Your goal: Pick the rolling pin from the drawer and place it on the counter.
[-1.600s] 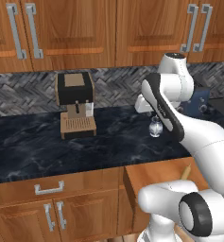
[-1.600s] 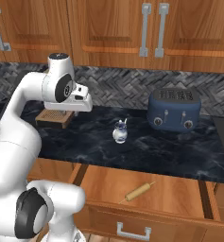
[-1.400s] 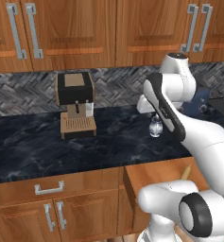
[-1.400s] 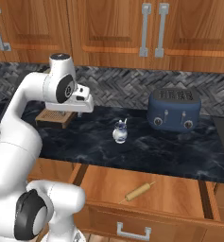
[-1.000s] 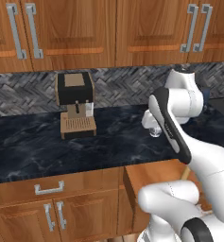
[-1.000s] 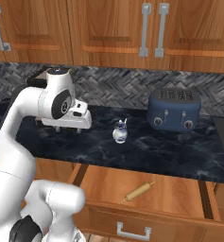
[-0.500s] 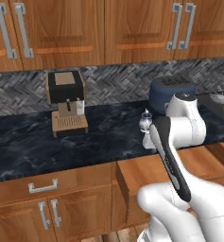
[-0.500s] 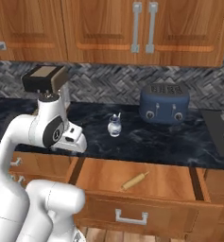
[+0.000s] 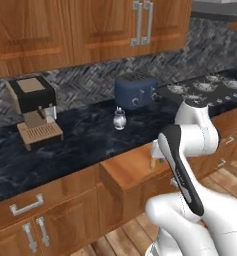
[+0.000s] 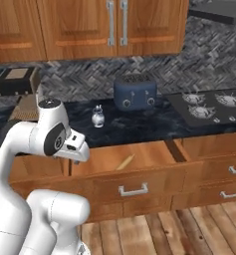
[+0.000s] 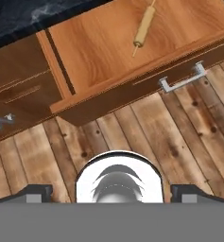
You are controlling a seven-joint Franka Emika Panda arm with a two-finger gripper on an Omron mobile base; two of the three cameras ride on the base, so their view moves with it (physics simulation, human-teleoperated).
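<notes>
While the drawer is open, nothing is gripped yet.
jaws: spread wide, empty; gripper [image 11: 111, 191] looks down past the drawer front at the wood floor [image 11: 146, 137]
rolling pin [image 11: 144, 26]: lies loose and askew on the bottom of the drawer [image 11: 99, 52], toward its far side, well apart from the jaws
table [image 9: 90, 135]: dark marbled top, carries small jug [image 9: 119, 119], toaster [image 9: 135, 91], coffee machine [image 9: 34, 107]
step: reaching toward the pin, judged early in the task
risk: pin is round and can roll if nudged by one finger
risk: low drawer wall or front handle [image 11: 182, 79] may catch the hand on descent
risk: off-centre grip on a thin end could let it slip out
</notes>
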